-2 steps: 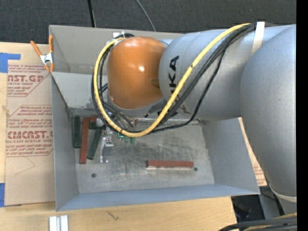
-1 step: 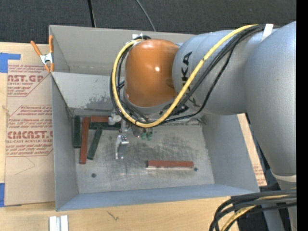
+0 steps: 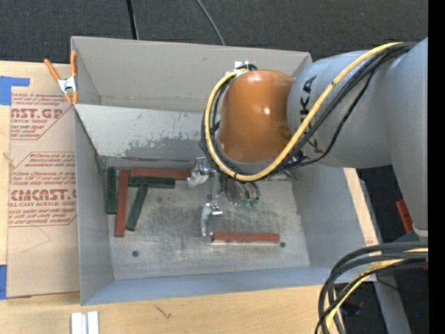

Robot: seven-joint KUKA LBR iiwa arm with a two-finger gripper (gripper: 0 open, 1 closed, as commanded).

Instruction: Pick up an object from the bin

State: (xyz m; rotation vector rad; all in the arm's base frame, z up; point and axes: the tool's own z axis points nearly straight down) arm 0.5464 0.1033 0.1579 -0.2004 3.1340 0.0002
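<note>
The bin (image 3: pixel 174 65) stands on a light wood-coloured surface (image 3: pixel 208 303), which is visible along the lower edge of the camera view. Beyond the bin's far wall lies a dark grey, finely textured floor (image 3: pixel 313 12). 2 black lines cross this floor: 1 thick straight lead (image 3: pixel 130 7) and 1 thin curved cable (image 3: pixel 203 9). Lighting is even; the bin's far wall is brightly lit and shadows are soft.
</note>
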